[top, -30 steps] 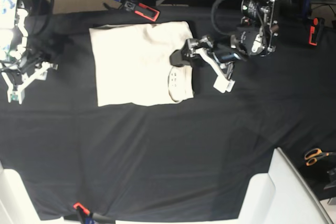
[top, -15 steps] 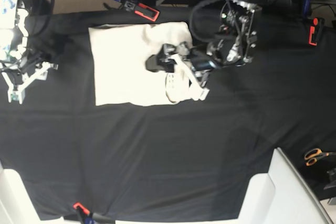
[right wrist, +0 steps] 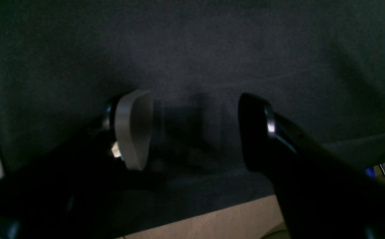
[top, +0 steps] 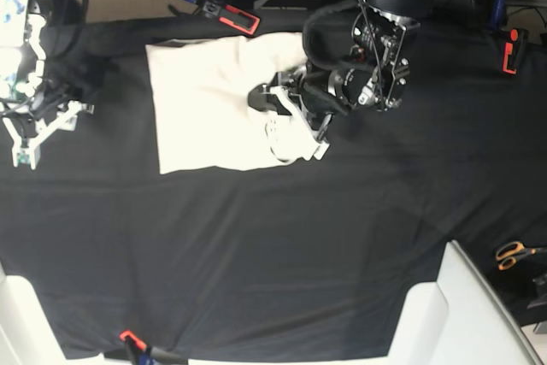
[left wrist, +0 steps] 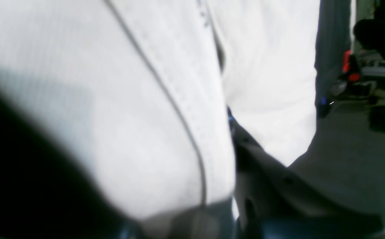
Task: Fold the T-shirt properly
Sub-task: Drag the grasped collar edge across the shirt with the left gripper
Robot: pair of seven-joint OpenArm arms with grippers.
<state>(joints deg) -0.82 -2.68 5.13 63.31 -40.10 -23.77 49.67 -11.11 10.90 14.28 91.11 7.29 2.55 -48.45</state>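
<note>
The T-shirt (top: 205, 108) is seen laid out on the black tabletop (top: 256, 254), in the upper middle of the base view, left of centre. It is already partly folded: a roughly rectangular outline is presented, with a folded-over portion along the side nearer the left arm (top: 385, 53). Dark marks are visible on that portion.

The left hand (top: 267, 100) is positioned at this folded portion, in contact with the cloth. In the left wrist view, most of the field is filled by pale cloth, blurred at close range, on which a stitched seam line is seen running obliquely. Whether the cloth is clamped between the fingers of the left hand cannot be told, as the fingertips are largely covered by the cloth.

The right hand (right wrist: 194, 131) is held with its fingers well apart, nothing between them; dark cloth of the tabletop is seen beneath. A small part of the T-shirt is visible at the left edge of the right wrist view. In the base view, the right arm (top: 30, 66) is located at the left side, apart from the T-shirt.

A red-and-black tool (top: 238, 19) is noted just beyond the far edge of the T-shirt. Scissors with orange handles (top: 510, 255) are noted at the right edge of the base view.
</note>
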